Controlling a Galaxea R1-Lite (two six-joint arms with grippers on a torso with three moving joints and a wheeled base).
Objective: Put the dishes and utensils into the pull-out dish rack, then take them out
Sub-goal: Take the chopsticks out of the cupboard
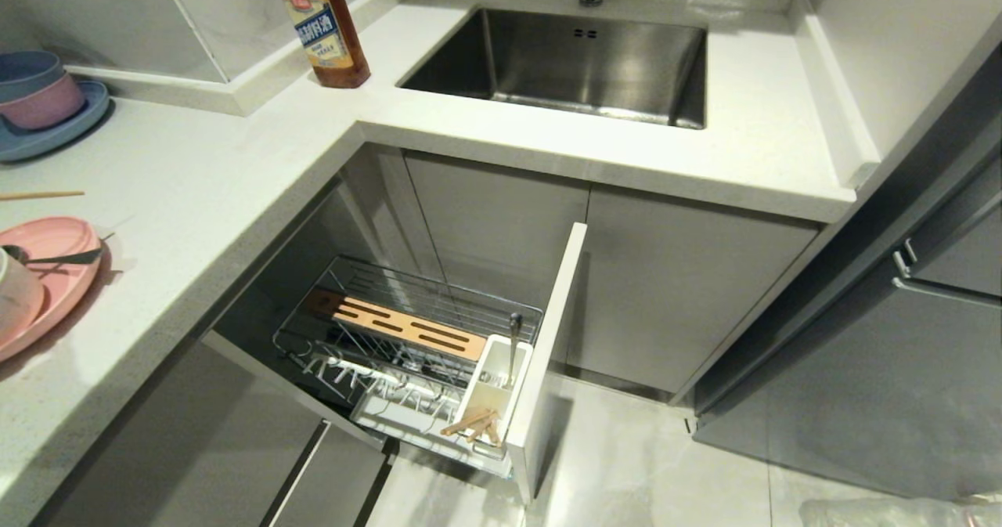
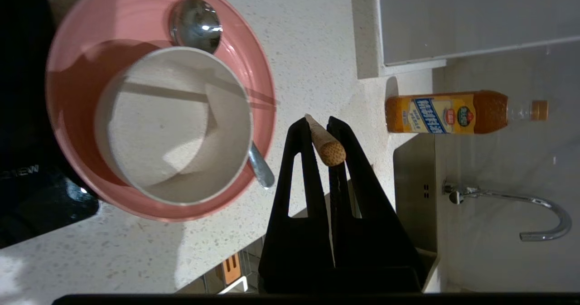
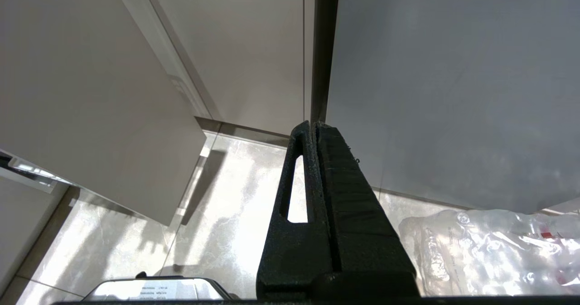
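Note:
The pull-out dish rack point(image 1: 368, 292) stands open under the counter. Its white utensil cup point(image 1: 493, 390) holds a metal handle point(image 1: 513, 343), with light-wood stick ends point(image 1: 473, 424) just in front. The pink plate point(image 1: 55, 276) point(image 2: 86, 33) lies on the counter at the left, carrying the cream bowl point(image 2: 172, 123) point(image 1: 14, 296) and the metal spoon point(image 2: 195, 24) point(image 1: 66, 258). My left gripper point(image 2: 317, 123), beside the plate above the counter, is shut on a chopstick point(image 2: 327, 147). A thin wooden stick point(image 1: 43, 195) pokes in from the head view's left edge. My right gripper point(image 3: 313, 126) is parked shut above the floor.
An orange bottle point(image 1: 325, 22) stands by the steel sink point(image 1: 579, 61). Small blue and pink bowls on a blue plate point(image 1: 39, 104) sit far left. A black cooktop point(image 2: 27, 196) borders the pink plate. A plastic bag point(image 3: 498, 246) lies on the floor near grey cabinets point(image 1: 900, 370).

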